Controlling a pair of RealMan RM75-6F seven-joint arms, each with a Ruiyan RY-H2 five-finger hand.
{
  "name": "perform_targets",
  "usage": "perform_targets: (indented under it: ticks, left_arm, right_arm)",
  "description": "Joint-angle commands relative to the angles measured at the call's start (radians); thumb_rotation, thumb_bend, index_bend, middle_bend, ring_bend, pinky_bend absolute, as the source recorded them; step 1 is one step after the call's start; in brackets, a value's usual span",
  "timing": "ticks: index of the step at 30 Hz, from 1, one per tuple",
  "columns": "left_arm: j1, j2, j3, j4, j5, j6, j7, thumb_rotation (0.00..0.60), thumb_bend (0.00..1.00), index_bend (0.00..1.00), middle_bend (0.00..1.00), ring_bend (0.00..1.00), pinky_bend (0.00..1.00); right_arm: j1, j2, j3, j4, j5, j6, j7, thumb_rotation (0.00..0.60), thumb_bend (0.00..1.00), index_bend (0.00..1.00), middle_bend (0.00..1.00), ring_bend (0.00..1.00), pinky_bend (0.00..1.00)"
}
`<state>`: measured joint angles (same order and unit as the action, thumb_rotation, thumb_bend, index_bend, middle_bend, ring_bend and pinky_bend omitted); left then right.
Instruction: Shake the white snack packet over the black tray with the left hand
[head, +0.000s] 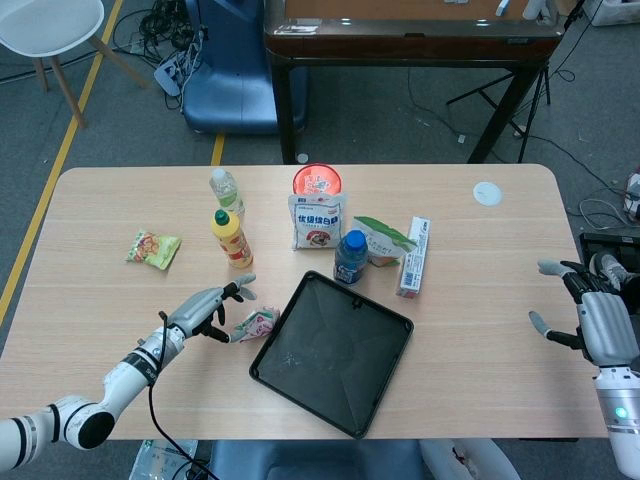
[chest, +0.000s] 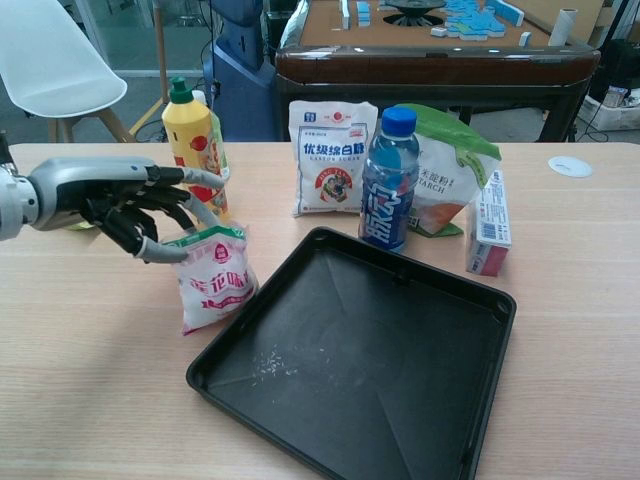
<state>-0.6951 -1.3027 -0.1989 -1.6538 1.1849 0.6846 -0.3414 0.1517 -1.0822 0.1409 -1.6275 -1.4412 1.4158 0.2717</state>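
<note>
The white snack packet (head: 255, 323) (chest: 213, 285) lies on the table against the left edge of the black tray (head: 340, 360) (chest: 370, 360), with a few crumbs on the tray floor. My left hand (head: 205, 308) (chest: 130, 200) is just left of the packet's top, fingers spread and holding nothing; I cannot tell if its thumb still touches the packet. My right hand (head: 590, 320) hangs open at the table's right edge, visible only in the head view.
Behind the tray stand a yellow bottle (head: 231, 238) (chest: 193, 140), a sugar bag (head: 315, 220) (chest: 331, 155), a blue bottle (head: 350, 257) (chest: 388, 180), a green-white pouch (head: 383, 240) (chest: 450, 170) and a box (head: 413, 257) (chest: 488, 222). A small snack packet (head: 153, 247) lies far left.
</note>
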Motion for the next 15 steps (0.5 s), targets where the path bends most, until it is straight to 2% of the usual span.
perform_targets:
  ticks: [1, 9, 15]
  left_arm:
    - [0.015, 0.041, -0.012, -0.038, 0.016, 0.023, -0.027, 0.6, 0.27, 0.0, 0.22, 0.22, 0.5]
    - [0.061, 0.158, -0.045, -0.106, 0.037, 0.111, -0.071, 0.6, 0.27, 0.0, 0.22, 0.22, 0.5]
    - [0.117, 0.219, -0.044, -0.094, 0.014, 0.196, -0.055, 0.6, 0.27, 0.0, 0.22, 0.22, 0.5]
  right_arm:
    - [0.002, 0.0, 0.001, -0.002, -0.001, -0.001, -0.002, 0.6, 0.26, 0.23, 0.29, 0.16, 0.2]
    - [0.008, 0.004, 0.001, -0.009, 0.001, -0.01, -0.011, 0.6, 0.26, 0.23, 0.29, 0.16, 0.2]
    - [0.023, 0.014, -0.005, -0.016, 0.006, -0.045, -0.03, 0.6, 0.26, 0.23, 0.29, 0.16, 0.2]
